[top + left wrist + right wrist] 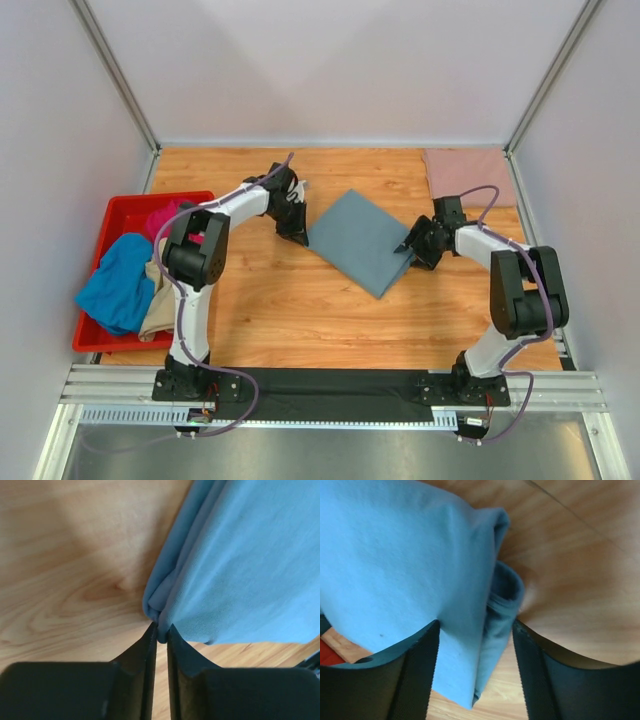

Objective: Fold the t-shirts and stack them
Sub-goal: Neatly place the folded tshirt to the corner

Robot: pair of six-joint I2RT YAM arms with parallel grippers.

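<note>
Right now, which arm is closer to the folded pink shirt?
Right. The right fingers are at the grey shirt's right corner, just in front of the pink shirt; the left fingers pinch the grey shirt's left corner, farther away.

Wooden desk (300,310) bearing a folded grey-blue t-shirt (360,240), a pink t-shirt (468,175), apparently folded, and a red bin (125,212).

Bench (280,320): warm orange-brown wood grain, matte, evenly lit.
Walls (330,70): plain pale grey-white panels on three sides.
Posts (115,75): slim metal uprights in the back corners.
Rail (330,385): silver metal strip along the near edge.
</note>
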